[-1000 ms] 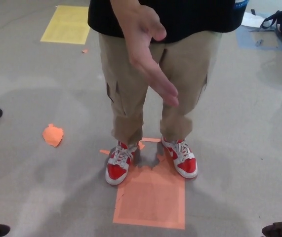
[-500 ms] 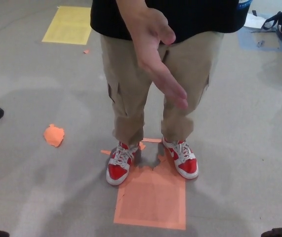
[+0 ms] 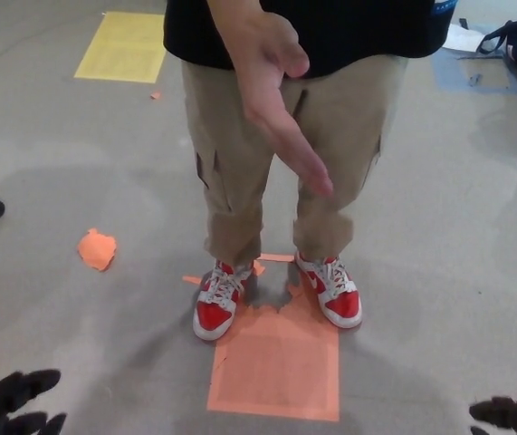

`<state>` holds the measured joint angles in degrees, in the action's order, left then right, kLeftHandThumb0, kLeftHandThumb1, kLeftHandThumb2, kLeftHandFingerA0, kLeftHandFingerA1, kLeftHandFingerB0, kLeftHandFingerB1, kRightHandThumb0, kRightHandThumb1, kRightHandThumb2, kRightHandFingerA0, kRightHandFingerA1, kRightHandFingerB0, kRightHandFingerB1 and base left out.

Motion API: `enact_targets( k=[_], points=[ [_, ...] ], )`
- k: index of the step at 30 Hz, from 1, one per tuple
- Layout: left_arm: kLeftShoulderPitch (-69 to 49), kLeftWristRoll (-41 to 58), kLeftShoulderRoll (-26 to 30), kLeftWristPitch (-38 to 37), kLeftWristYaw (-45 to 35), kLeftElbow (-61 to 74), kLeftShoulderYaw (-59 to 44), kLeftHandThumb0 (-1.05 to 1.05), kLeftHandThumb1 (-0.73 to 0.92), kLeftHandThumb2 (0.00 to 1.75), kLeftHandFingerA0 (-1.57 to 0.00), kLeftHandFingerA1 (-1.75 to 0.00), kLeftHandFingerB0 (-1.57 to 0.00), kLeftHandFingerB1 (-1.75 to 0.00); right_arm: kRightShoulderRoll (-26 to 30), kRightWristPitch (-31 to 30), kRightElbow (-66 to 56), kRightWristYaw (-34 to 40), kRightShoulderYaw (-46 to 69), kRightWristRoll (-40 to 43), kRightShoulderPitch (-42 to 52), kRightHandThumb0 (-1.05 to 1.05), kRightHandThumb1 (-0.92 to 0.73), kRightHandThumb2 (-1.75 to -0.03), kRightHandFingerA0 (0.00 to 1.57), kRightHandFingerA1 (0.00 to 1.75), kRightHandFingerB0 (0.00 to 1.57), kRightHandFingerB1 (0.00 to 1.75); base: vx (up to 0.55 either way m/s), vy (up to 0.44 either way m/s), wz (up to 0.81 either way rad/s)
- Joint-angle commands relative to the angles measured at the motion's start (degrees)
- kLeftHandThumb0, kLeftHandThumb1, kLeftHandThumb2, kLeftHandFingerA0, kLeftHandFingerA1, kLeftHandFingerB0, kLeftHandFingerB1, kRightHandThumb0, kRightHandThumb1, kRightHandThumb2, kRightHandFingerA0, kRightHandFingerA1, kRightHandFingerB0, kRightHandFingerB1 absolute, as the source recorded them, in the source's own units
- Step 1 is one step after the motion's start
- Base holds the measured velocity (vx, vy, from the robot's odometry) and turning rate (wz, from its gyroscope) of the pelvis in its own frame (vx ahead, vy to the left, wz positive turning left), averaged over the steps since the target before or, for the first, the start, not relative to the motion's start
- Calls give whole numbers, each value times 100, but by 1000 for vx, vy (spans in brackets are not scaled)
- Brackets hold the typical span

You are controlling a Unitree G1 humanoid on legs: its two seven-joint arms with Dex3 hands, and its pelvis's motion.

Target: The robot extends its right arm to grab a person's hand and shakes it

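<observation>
Head view, person's outstretched open hand [image 3: 272,95] at twelve o'clock, black right robot hand [image 3: 510,415] at five o'clock, grasp unclear, black left robot hand [image 3: 14,403] at seven, fingers spread, holding nothing.

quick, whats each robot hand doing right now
Left hand: open, fingers apart, holding nothing.
Right hand: only its edge shows, cannot tell.

A person [image 3: 294,136] stands in the middle of the floor [image 3: 439,236], both shoes [image 3: 217,304] at the far edge of a paper sheet [image 3: 276,362] lying flat before them. The person's hand [image 3: 272,91] reaches forward and down, in front of their legs. The robot's left hand [image 3: 14,403] sits at the near left corner, its right hand [image 3: 510,414] at the near right, both well apart from the person. A crumpled scrap [image 3: 97,248] lies left of the shoes; another sheet [image 3: 122,45] lies farther back left.
</observation>
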<state>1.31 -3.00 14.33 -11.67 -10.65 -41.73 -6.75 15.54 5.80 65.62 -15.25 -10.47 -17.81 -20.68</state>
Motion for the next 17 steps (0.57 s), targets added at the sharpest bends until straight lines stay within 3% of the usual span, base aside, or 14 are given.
enact_targets(
  k=[1, 2, 3, 4, 5, 6, 7, 8, 9, 10, 11, 15, 16, 17],
  points=[
    [-13, 756, -166, 757, -471, -48, -386, -43, 81, 73, -13, -41, -15, -39, -269, 257, -770, 481, 284, 331, 442, -70, -70, -101, 11, 45, 0, 35, 0, 0, 0],
    [-18, 655, -146, 659, -482, -229, -347, -44, 83, 73, -13, -39, -14, -37, -285, 407, -653, 543, 284, 295, 506, -34, -58, -111, 0, 48, 0, 48, 0, 0, 0],
    [-17, 611, -138, 619, -494, -312, -336, -44, 83, 73, -13, -39, -14, -37, -295, 465, -625, 569, 292, 272, 545, -34, -58, -111, 0, 48, 0, 48, 0, 0, 0],
    [-132, 648, -149, 679, -520, -485, -388, -45, 82, 73, -12, -38, -12, -35, -327, 492, -584, 650, 282, 242, 766, -70, -70, -101, 10, 46, 2, 36, 0, 0, 0],
    [-61, 551, -87, 753, -538, -643, -318, -26, 75, 117, 0, -50, 0, -48, -337, 343, -503, 809, 237, 140, 755, -69, -71, -103, 6, 44, 0, 35, 0, 0, 0],
    [-37, 491, -51, 679, -552, -701, -274, -26, 76, 118, -1, -50, 0, -48, -328, 301, -422, 822, 229, 122, 739, -72, -72, -103, 11, 46, 0, 34, 0, 0, 0],
    [7, 467, -50, 574, -531, -781, -260, -46, 83, 74, -14, -38, -13, -35, -307, 324, -362, 821, 232, 123, 723, -72, -72, -103, 10, 46, 1, 33, 0, 0, 0],
    [59, 462, -62, 480, -498, -861, -262, -46, 83, 74, -14, -38, -13, -35, -286, 368, -323, 822, 237, 129, 705, -72, -72, -103, 10, 46, 1, 33, 0, 0, 0],
    [185, 352, -20, 412, -469, -1009, -179, -28, 72, 116, 0, -49, 0, -48, -267, 378, -294, 816, 257, 149, 633, -71, -73, -97, 9, 43, 6, 35, 0, 0, 0],
    [237, 286, 12, 344, -498, -1080, -114, -28, 72, 116, 0, -50, 0, -48, -255, 383, -270, 804, 273, 169, 599, -66, -90, -67, 16, 32, 11, 25, 0, 0, 0],
    [260, 236, 53, 263, -541, -1126, -43, -28, 73, 116, 0, -49, 0, -48, -254, 381, -230, 795, 278, 180, 571, -71, -74, -96, 9, 42, 6, 36, 0, 0, 0],
    [326, 333, 106, 344, -594, -1162, 1, -27, 74, 117, 0, -49, 0, -47, -237, 385, -103, 817, 184, 91, 420, -68, -88, -67, 16, 32, 11, 23, 0, 0, 0],
    [311, 364, 129, 224, -673, -1215, -4, -25, 76, 118, 0, -49, 0, -47, -227, 408, -72, 818, 162, 83, 418, -73, -71, -102, 11, 46, 0, 33, 0, 0, 0],
    [311, 364, 129, 224, -673, -1215, -4, -25, 76, 118, 0, -49, 0, -47, -227, 408, -72, 818, 162, 83, 418, -73, -71, -102, 11, 46, 0, 33, 0, 0, 0]
  ],
)
